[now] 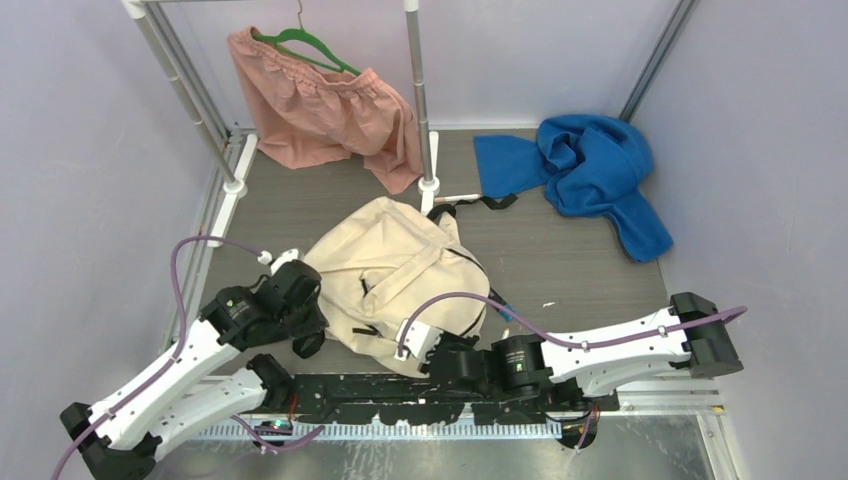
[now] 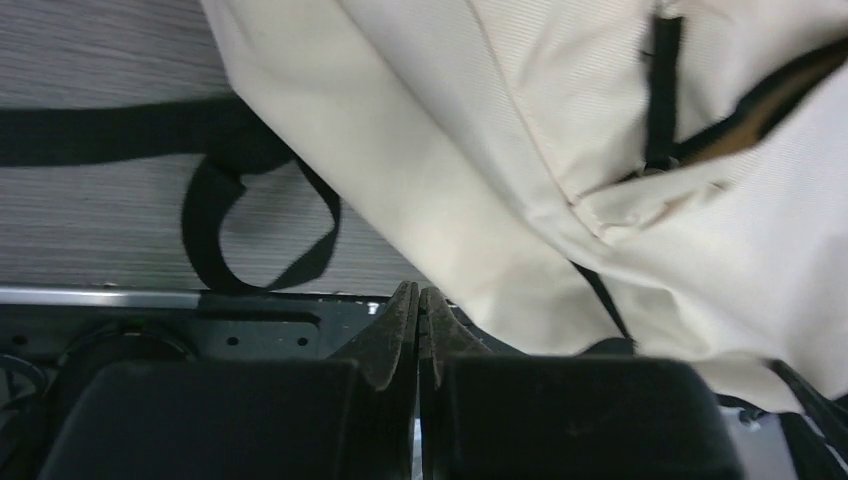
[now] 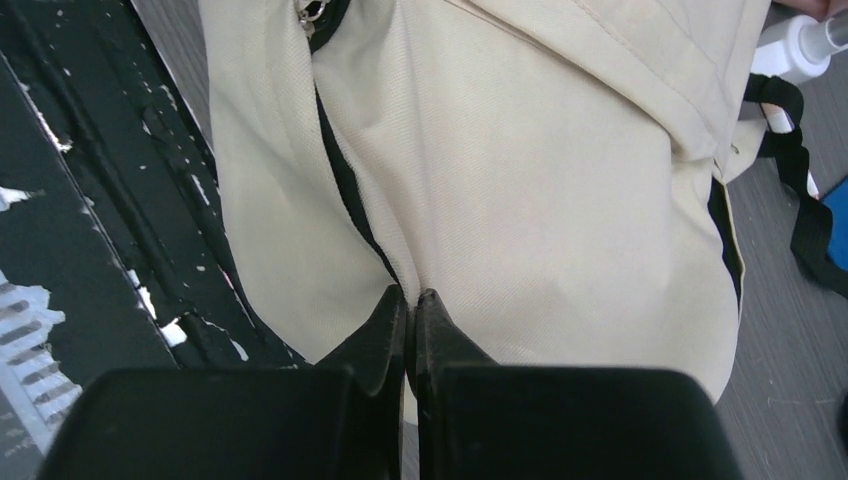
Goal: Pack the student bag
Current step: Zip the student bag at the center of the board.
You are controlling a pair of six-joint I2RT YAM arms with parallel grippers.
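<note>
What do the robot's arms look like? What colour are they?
The left arm and right arm are white with chunky black joints. A thin purple cable loops along each one. The left pincer and right pincer are black, each with two pointy wedge fingers.

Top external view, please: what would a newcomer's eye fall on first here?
The cream student bag lies slumped at centre, with the left tool and right tool both shut at its near side. Behind it sit a pink garment on a green hanger at back left and a blue fleece cloth at back right.
</note>
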